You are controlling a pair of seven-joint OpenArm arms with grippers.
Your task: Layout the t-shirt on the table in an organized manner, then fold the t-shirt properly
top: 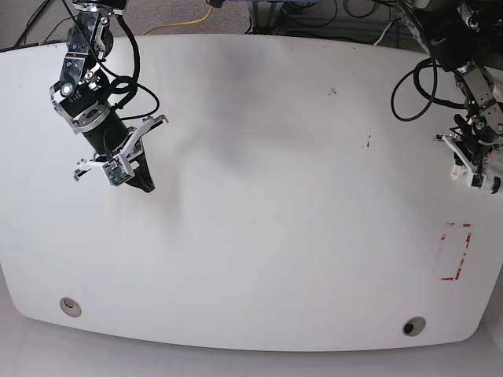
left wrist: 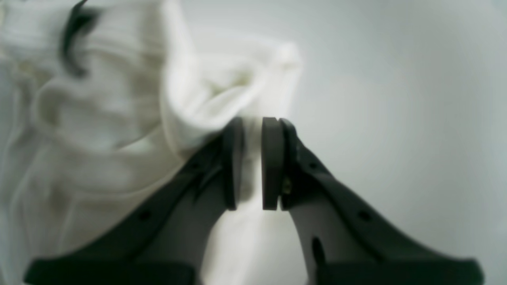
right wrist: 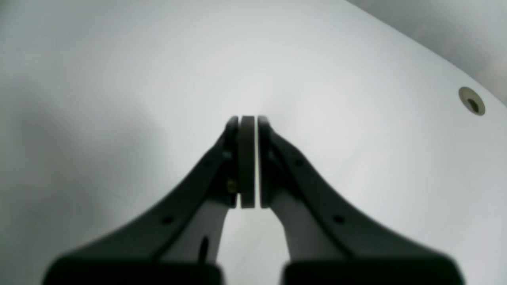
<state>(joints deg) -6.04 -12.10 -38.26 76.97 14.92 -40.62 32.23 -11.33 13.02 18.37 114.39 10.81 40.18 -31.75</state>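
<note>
White t-shirt [left wrist: 119,103] bunched in left wrist view, fold pinched between pads of left end effector [left wrist: 252,162], partly seen in base view, right end effector [right wrist: 248,162] closed empty above white tabletop [top: 259,196], grommet hole [right wrist: 471,101] nearby, red tape rectangle [top: 455,251] at tabletop edge.
</note>
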